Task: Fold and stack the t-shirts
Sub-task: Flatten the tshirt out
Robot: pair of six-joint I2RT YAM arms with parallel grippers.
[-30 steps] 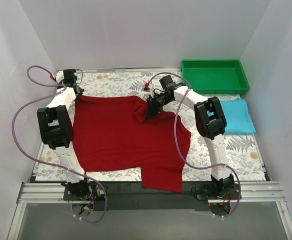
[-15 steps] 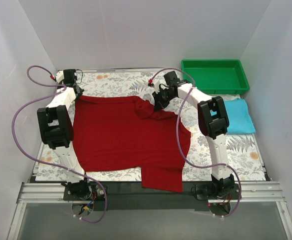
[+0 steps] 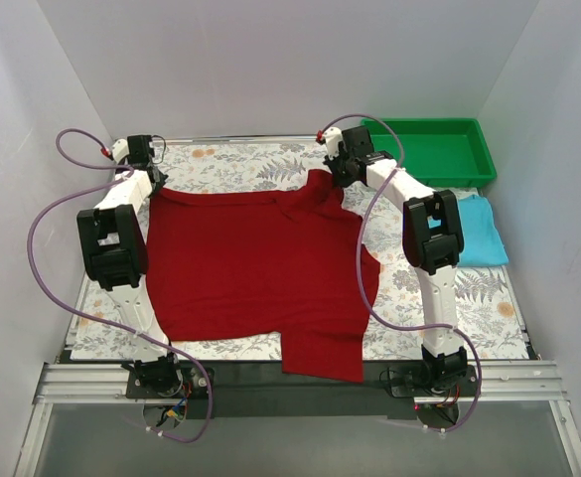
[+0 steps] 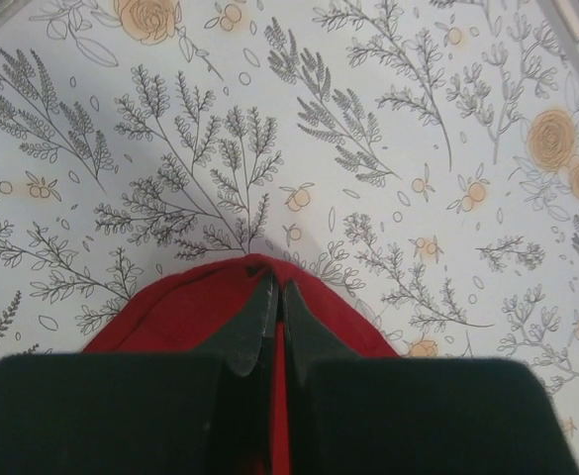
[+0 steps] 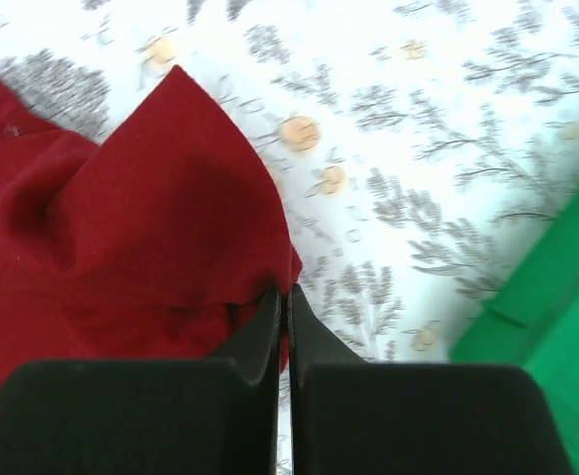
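My left tool (image 4: 274, 287) is closed tight on the far left corner of the dark red t-shirt (image 3: 255, 273). In its wrist view the two fingers meet at the rounded edge of the fabric, and a thin strip of red shows between them. My right tool (image 5: 282, 292) is also fully closed, with its tips pinching the edge of the same shirt at the far right. There the fabric rises to a pointed peak with a deep crease and a shadowed hollow beside it. From above, the shirt is one broad sheet of plain, matt, deep red on the floral cloth (image 3: 230, 164), mostly flat and smooth between my arms. Its far edge runs from the left tool (image 3: 154, 186) across to the right tool (image 3: 332, 177), where the material bunches into folds. The right side of the shirt curves in and out beside my right arm. A squarish flap at the near right reaches past the near edge of the floral cloth onto the dark strip in front. The turquoise t-shirt (image 3: 484, 238) is a small, neat folded rectangle at the right side, well apart from the red one and partly hidden behind my right arm. It lies just on the near side of the green tray (image 3: 424, 154).
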